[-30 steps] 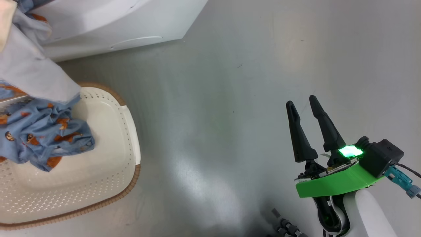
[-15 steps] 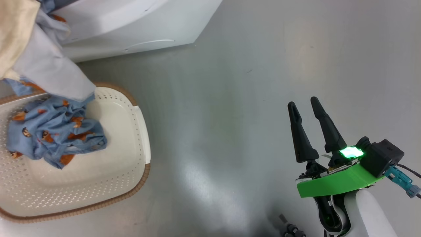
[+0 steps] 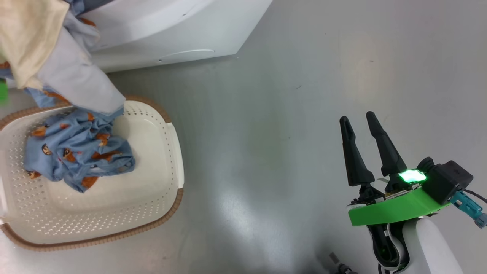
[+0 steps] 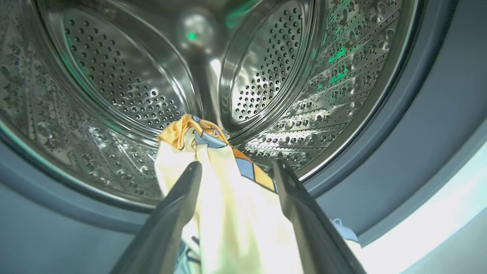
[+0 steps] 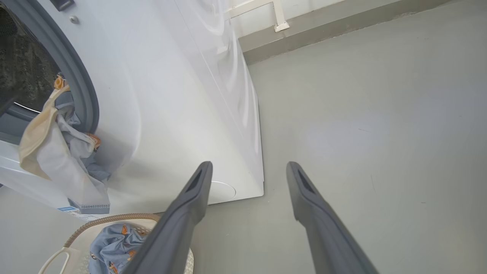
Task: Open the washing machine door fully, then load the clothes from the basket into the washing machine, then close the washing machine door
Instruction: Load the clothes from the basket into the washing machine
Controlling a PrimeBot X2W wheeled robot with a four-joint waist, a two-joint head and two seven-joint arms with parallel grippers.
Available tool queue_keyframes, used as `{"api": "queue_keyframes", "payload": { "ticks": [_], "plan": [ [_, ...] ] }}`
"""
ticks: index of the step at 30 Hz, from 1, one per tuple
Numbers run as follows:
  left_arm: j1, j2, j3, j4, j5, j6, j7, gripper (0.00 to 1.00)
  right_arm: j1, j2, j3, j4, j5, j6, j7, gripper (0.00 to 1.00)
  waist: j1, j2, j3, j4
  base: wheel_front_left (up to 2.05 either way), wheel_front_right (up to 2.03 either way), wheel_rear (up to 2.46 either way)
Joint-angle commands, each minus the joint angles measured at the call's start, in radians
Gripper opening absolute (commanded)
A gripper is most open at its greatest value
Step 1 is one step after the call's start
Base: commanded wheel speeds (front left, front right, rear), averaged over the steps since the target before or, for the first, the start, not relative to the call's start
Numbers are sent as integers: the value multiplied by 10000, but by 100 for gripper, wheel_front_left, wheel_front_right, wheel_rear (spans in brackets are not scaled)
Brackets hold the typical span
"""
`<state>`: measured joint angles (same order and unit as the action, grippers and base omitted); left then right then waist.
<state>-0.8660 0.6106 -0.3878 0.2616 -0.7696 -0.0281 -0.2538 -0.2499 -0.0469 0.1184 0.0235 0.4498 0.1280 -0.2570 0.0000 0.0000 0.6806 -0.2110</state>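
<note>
You are viewing the left gripper (image 4: 237,164) standing open at the washing machine (image 3: 171,30) drum (image 4: 114,76), with cream clothes (image 4: 228,213) draping between its fingers. The right gripper (image 3: 357,117) is hovering open above the floor (image 3: 266,114). A blue garment (image 3: 76,152) is lying in the basket (image 3: 159,160).

Smooth grey floor (image 3: 274,125) with soft light glare, darker grey skirting (image 5: 342,26), white bracket foot (image 5: 282,26)

Black right end effector (image 3: 357,117) (green bracket (image 3: 395,210))
</note>
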Motion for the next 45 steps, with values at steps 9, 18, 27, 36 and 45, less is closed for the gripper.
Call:
{"api": "queue_keyframes", "payload": {
  "ticks": [9,18,27,36,45],
  "plan": [
    [2684,322,2150,-2201,965,40,-78,100,5,-33,243,-198,-106,27,-48,100,0,0,-29,15,0,0,0],
    [5010,-533,3941,-3502,1923,-639,-79,100,-18,-33,169,-308,-165,27,-48,100,0,0,27,36,0,0,0],
    [6575,-1312,4875,-4082,2303,-996,-79,100,6,-33,110,-422,-277,27,-48,100,0,0,27,88,0,0,0],
    [7491,-1551,4965,-4344,2580,-1023,-79,100,-2,-33,124,-526,-337,27,-48,100,0,0,43,39,0,0,0],
    [7515,-1639,4767,-4273,2602,-1024,-80,100,0,-33,149,-498,-415,27,-48,100,0,0,-54,82,0,0,0]
  ]
}}
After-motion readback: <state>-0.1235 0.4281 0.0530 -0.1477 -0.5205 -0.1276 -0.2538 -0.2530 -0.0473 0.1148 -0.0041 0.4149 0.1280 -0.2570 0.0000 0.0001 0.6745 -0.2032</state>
